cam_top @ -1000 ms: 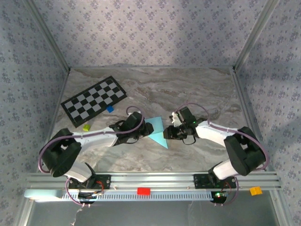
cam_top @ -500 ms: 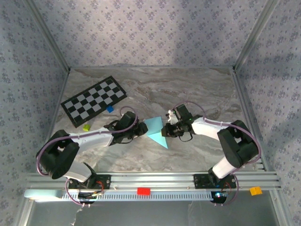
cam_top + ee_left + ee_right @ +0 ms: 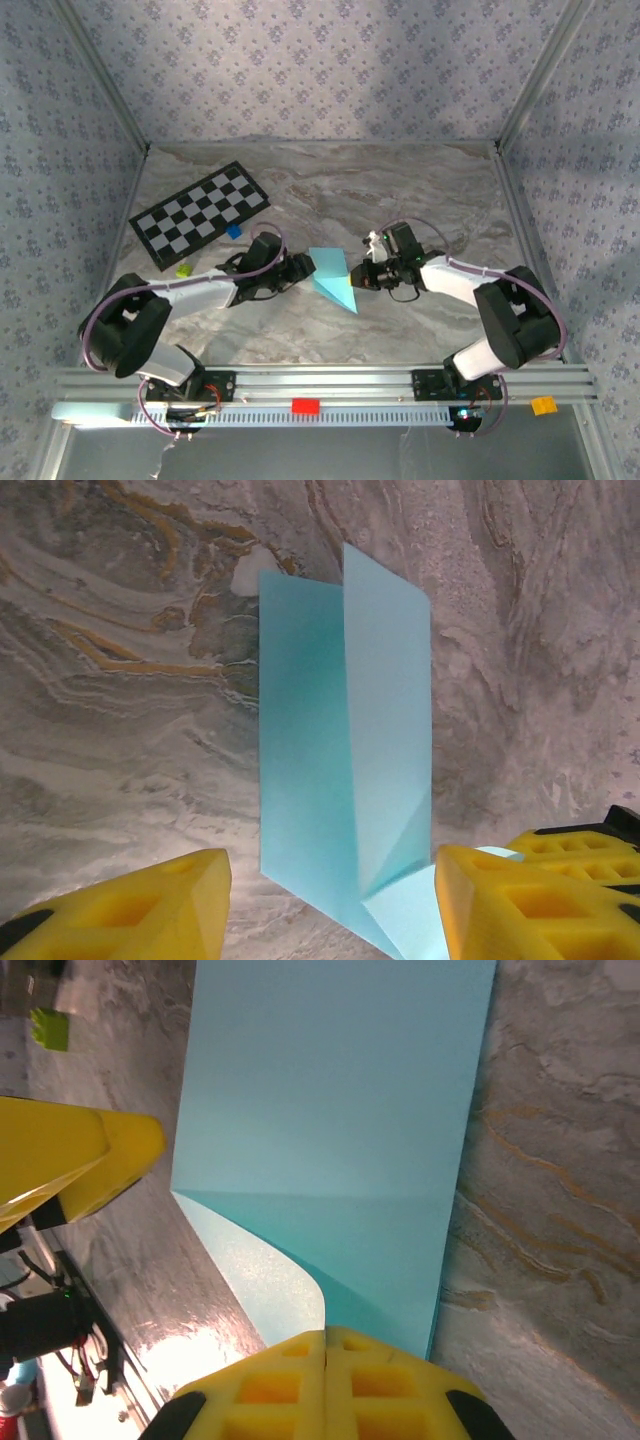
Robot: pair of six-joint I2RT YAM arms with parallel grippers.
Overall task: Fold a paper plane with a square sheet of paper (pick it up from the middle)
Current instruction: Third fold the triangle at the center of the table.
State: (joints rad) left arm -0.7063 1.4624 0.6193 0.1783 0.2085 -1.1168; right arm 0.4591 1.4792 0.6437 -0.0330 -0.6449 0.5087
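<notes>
While the right gripper [image 3: 325, 1348] is pinching an edge of the paper [image 3: 331, 277], the left gripper [image 3: 332, 880] is hovering spread at its opposite side.

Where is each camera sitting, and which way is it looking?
Top external: above and behind, looking down on the marbled table; left arm and right arm show.
Left wrist: on the left arm, looking past its open yellow left fingers at the folded light sky-blue paper sheet.
Right wrist: on the right arm, facing that sheet; its shut yellow right fingers pinch the edge.
Shared: all three see the sheet.
</notes>
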